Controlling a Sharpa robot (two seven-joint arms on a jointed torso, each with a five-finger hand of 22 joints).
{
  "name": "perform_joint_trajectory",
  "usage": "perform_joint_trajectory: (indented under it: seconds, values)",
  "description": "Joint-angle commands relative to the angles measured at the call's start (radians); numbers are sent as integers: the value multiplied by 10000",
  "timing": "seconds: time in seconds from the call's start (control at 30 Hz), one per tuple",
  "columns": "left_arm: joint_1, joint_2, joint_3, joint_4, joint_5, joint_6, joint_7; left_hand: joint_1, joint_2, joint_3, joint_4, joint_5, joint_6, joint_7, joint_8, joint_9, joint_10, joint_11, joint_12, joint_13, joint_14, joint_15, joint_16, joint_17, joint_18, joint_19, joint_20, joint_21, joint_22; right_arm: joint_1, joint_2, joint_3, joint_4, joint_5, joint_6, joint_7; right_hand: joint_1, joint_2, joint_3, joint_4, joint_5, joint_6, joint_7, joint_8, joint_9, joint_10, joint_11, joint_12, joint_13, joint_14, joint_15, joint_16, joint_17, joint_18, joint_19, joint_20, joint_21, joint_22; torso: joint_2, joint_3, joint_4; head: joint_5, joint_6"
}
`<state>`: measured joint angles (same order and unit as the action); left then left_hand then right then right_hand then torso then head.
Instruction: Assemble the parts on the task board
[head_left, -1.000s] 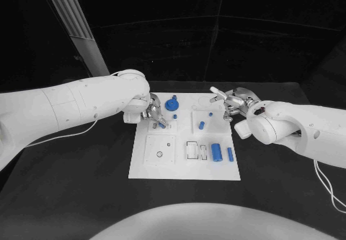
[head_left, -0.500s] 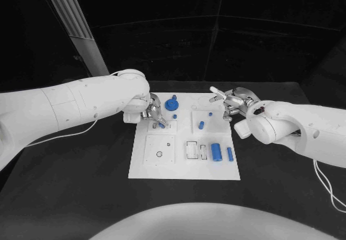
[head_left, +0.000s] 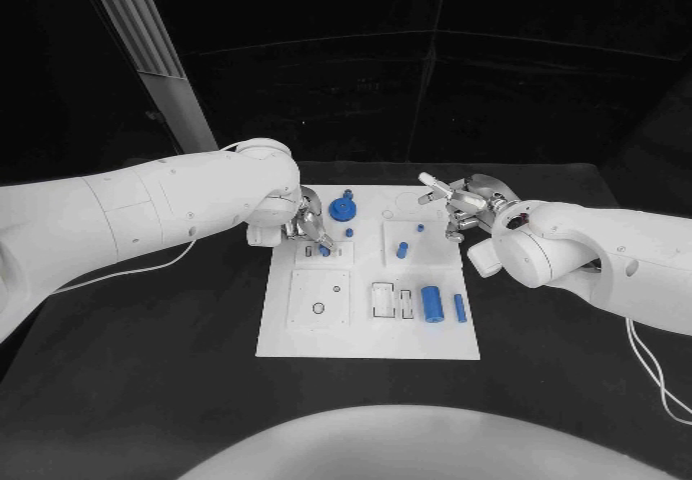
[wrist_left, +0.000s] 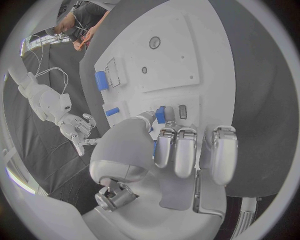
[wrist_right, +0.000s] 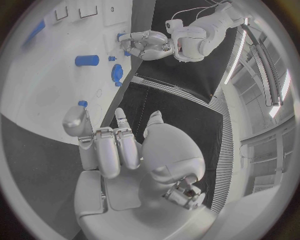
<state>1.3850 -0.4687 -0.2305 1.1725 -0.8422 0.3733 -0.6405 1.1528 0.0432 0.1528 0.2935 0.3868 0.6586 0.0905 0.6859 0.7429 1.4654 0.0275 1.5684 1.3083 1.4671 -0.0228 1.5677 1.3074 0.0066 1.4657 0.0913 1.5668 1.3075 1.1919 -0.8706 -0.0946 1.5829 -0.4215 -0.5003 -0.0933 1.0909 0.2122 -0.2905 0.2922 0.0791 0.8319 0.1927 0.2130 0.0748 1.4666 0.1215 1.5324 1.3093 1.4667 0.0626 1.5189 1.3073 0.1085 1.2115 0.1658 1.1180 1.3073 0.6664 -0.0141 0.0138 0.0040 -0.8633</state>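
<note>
— Nothing much is shifting since a second ago, is it?

— Barely: you are seeing both arms sitting where they were, and the parts on the task board (head_left: 368, 330) are lying as before. Your white task board is lying in the middle of the black table (head_left: 144, 400).

— What is my left hand doing?

— Your left hand (head_left: 307, 228) is resting over the board's left edge at the far end. In the left wrist view its fingertips (wrist_left: 165, 135) are pinching a small blue part (wrist_left: 160, 114) down against the board, so it is holding that piece.

— And the right one?

— Your right hand (head_left: 462, 203) is hovering at the board's far right corner. Its fingers are curling in loosely; you are holding nothing with it as far as the right wrist view is showing.

— Where are the other parts?

— You are looking at a round blue knob (head_left: 343, 208) standing near the far edge, just beside the left hand. A blue cylinder (head_left: 431, 299) is lying toward the near right, with a slimmer blue pin (head_left: 460, 307) just beside it. A short blue peg (head_left: 404, 250) is sitting between the knob and the cylinder.
</note>
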Motion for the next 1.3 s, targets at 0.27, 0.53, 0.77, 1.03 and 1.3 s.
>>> perform_joint_trajectory:
  seconds: [0.27, 0.53, 0.77, 1.03, 1.3]
  values:
    - [-65, 43, -31, -18, 2, 93, -232, -513, -231, -820, -16, -1128, -3, 112, -85, -55, 1054, 117, 24, 2625, 1037, 151, 30, 2634, -66, 1051, 156, 40, 2633, 13, 10, 5, 21, -29, 52, 56, 20, 79, -65, -22, 25, -40, -19, 51, -10, 542, -56, 31, 2143, 412, -72, 35, 1881, 59, 19, -12, 3, 917, -4, -5, -3, 22, 26]
    - [-73, 36, -31, -9, 0, 32, -186, -703, -223, -1237, -6, -1442, -5, 125, -77, -48, 1054, 132, 24, 2625, 1037, 167, 30, 2634, -66, 1051, 182, 40, 2633, 13, 8, 5, 12, -29, 47, 52, 20, 79, -65, -22, 25, -40, -19, 51, -10, 542, -56, 31, 2143, 412, -72, 35, 1881, 59, 19, -12, 3, 917, -7, 0, 7, 19, 47]
    - [-78, 2, -31, 29, 0, -135, -62, -1136, -212, -1882, -10, -2082, 34, 129, -26, -19, 1054, 137, 24, 2625, 1037, 176, 30, 2634, -66, 1051, 197, 40, 2633, 13, 9, 5, 7, -30, 53, 30, 24, 88, -69, -21, 25, -43, -20, 55, -11, 550, -57, 37, 2150, 415, -73, 38, 1883, 56, 32, -13, 13, 923, -10, -2, 10, 17, 73]
    - [-52, -411, -31, 510, -5, -1117, 600, -1610, -369, -2755, -7, -3228, -79, 131, 248, 213, 1054, 136, 24, 2625, 1037, 168, 30, 2634, -66, 1051, 190, 40, 2633, 13, 14, 5, -16, -35, 77, 20, 24, 88, -69, -21, 25, -43, -20, 55, -11, 550, -57, 37, 2150, 415, -73, 38, 1883, 56, 32, -13, 13, 923, -20, -4, 23, 19, 182]
    - [468, -1070, -30, 1307, -6, -1678, 1238, -1582, -430, -2881, -7, -3242, -584, 81, 1252, 1062, 1054, 84, 24, 2625, 1037, 121, 30, 2634, -66, 1051, 151, 40, 2633, 10, 43, 4, -56, -46, 86, 9, 24, 88, -69, -21, 25, -43, -20, 55, -11, 550, -57, 37, 2150, 415, -73, 38, 1883, 56, 32, -13, 13, 923, -18, 1, 7, 55, 258]
